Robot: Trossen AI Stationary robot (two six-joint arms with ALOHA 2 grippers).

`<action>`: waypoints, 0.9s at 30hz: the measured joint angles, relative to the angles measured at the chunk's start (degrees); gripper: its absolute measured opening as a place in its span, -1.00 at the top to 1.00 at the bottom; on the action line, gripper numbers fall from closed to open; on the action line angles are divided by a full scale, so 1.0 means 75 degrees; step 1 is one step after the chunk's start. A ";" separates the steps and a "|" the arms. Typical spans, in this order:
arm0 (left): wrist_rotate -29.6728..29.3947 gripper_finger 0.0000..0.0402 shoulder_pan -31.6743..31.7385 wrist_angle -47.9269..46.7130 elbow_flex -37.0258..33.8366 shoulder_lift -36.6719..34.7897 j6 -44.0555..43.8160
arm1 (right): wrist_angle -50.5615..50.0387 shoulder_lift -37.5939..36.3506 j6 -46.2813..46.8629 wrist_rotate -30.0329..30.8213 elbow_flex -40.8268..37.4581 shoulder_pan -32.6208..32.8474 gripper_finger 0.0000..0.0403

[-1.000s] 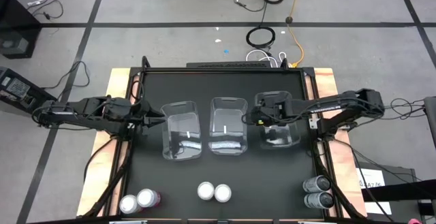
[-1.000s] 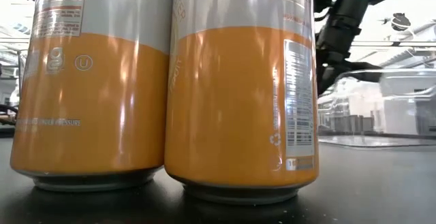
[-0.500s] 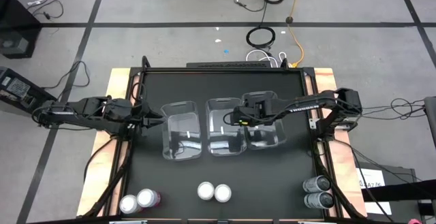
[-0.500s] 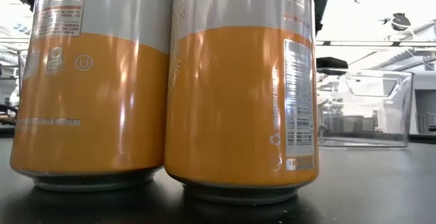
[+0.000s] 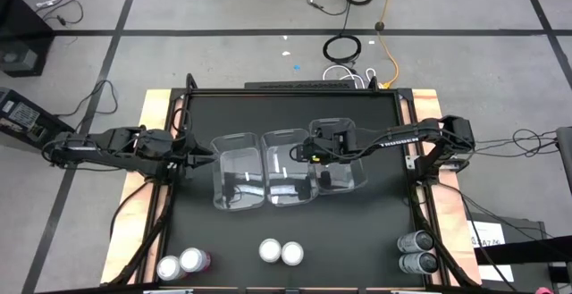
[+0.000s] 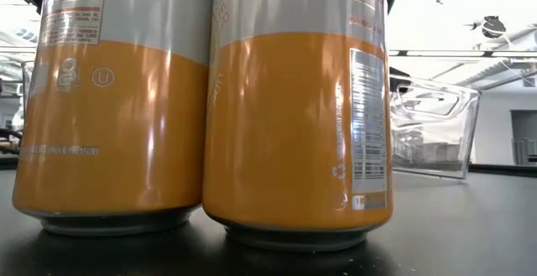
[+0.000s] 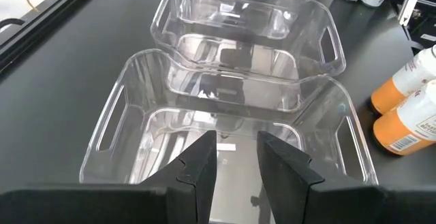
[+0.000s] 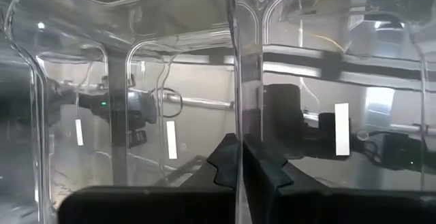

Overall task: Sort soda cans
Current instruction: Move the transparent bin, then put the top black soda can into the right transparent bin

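Observation:
Six soda cans stand upright in pairs along the table's near edge: the pink pair [image 5: 181, 263] at the left, the orange pair [image 5: 281, 252] in the middle, filling the low view [image 6: 210, 108], and the grey pair [image 5: 416, 252] at the right. Three clear bins sit side by side mid-table. My right gripper [image 5: 310, 155] is shut on the right bin [image 5: 344, 173]. My left gripper [image 5: 206, 156] is open at the left bin's [image 5: 239, 173] left long wall [image 7: 225, 125]; whether it touches, I cannot tell. My right gripper pinches the right bin's left long wall [image 8: 235, 81], one finger [image 8: 262, 166] inside the bin and the other outside. The arm reaches over the bin from the table's right. The bin [image 6: 428, 129] sits tilted, its left side raised.
The middle bin [image 5: 288, 164] stands pressed between the left and right bins. Raised black rails frame the table [image 5: 295, 93]. Bare black tabletop lies between the bins and the cans and to the right of the bins.
My right gripper has moved toward the table's left, dragging the right bin with it until it met the middle bin. The middle bin has slid left against the left bin. The right bin has tipped out of level.

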 joint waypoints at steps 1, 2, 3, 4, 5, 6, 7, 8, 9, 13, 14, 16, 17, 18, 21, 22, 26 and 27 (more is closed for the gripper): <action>0.0000 0.42 0.0000 0.0002 0.0000 0.0000 0.0002 | 0.0010 0.0000 -0.0067 0.0002 0.0000 0.0000 0.95; 0.0000 0.42 -0.0001 0.0001 0.0000 0.0000 0.0005 | 0.0012 0.0000 -0.0106 0.0003 0.0000 0.0000 0.93; 0.0000 0.42 -0.0001 0.0003 0.0000 -0.0003 0.0005 | 0.0004 0.0000 -0.0126 0.0000 0.0000 0.0000 0.91; 0.0000 0.42 -0.0002 0.0000 0.0000 -0.0002 0.0003 | -0.0016 0.0000 -0.0139 -0.0006 0.0000 0.0000 0.89; 0.0000 0.42 -0.0001 0.0001 0.0000 0.0000 0.0004 | -0.0042 0.0000 -0.0210 -0.0015 0.0000 0.0000 0.87; 0.0000 0.42 -0.0001 0.0002 0.0000 0.0000 0.0004 | -0.0056 0.0000 -0.0304 -0.0018 0.0000 0.0000 0.85; 0.0000 0.42 -0.0002 0.0001 0.0000 -0.0003 0.0006 | -0.0064 0.0000 -0.0393 -0.0027 0.0000 0.0000 0.83; 0.0001 0.42 -0.0001 0.0003 0.0000 -0.0001 0.0006 | -0.0067 -0.0003 -0.0453 -0.0066 0.0000 0.0000 0.81; 0.0000 0.42 0.0000 0.0001 0.0000 0.0000 0.0006 | -0.0086 -0.0003 -0.0484 -0.0156 0.0000 0.0000 0.78; 0.0000 0.42 -0.0003 0.0000 0.0003 0.0000 0.0006 | -0.0078 -0.0006 -0.0593 -0.0184 0.0000 0.0006 0.69; 0.0003 0.42 0.0000 0.0000 0.0003 0.0000 0.0006 | -0.0070 -0.0023 -0.0637 -0.0187 0.0000 0.0006 0.67; 0.0003 0.42 -0.0003 0.0002 0.0003 -0.0003 0.0006 | -0.0061 -0.0096 -0.0719 -0.0184 0.0000 0.0006 0.63; 0.0003 0.42 -0.0001 0.0003 0.0003 -0.0001 0.0006 | -0.0068 -0.0173 -0.0751 -0.0184 0.0000 0.0006 0.62; 0.0003 0.42 0.0000 0.0001 0.0003 0.0000 0.0006 | -0.0075 -0.0253 -0.0792 -0.0174 0.0000 0.0004 0.61; 0.0003 0.42 -0.0003 0.0000 0.0003 -0.0003 0.0004 | -0.0169 -0.0647 -0.1031 -0.0149 0.0000 -0.0004 0.58; 0.0003 0.42 -0.0002 0.0003 0.0003 -0.0002 0.0003 | -0.0220 -0.0813 -0.1102 -0.0108 0.0000 -0.0023 0.57; 0.0003 0.42 0.0000 -0.0012 0.0003 -0.0003 -0.0035 | -0.0498 -0.1452 -0.1353 0.0278 0.0000 -0.0035 0.57; 0.0003 0.42 0.0000 -0.0015 0.0003 -0.0003 -0.0043 | -0.0590 -0.1618 -0.1446 0.0374 0.0000 -0.0035 0.57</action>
